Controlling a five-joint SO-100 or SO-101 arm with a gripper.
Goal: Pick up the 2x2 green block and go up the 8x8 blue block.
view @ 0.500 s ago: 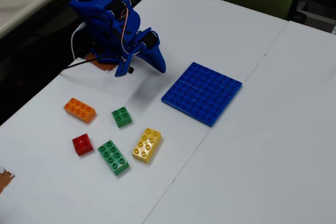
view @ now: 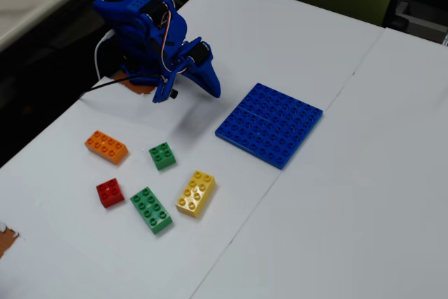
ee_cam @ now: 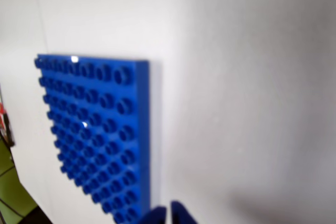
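The small 2x2 green block (view: 162, 155) lies on the white table, left of the large flat 8x8 blue block (view: 269, 124). The blue arm is folded low at the back left. Its gripper (view: 213, 90) hangs above the table between the arm's base and the blue block, well apart from the green block. In the wrist view the blue block (ee_cam: 100, 129) fills the left half, and the gripper's two blue tips (ee_cam: 169, 214) show at the bottom edge, nearly together and empty. The green block is out of the wrist view.
An orange brick (view: 106, 146), a red brick (view: 110, 192), a longer green brick (view: 151, 209) and a yellow brick (view: 196, 192) lie around the green block. A second white table (view: 364, 201) adjoins on the right.
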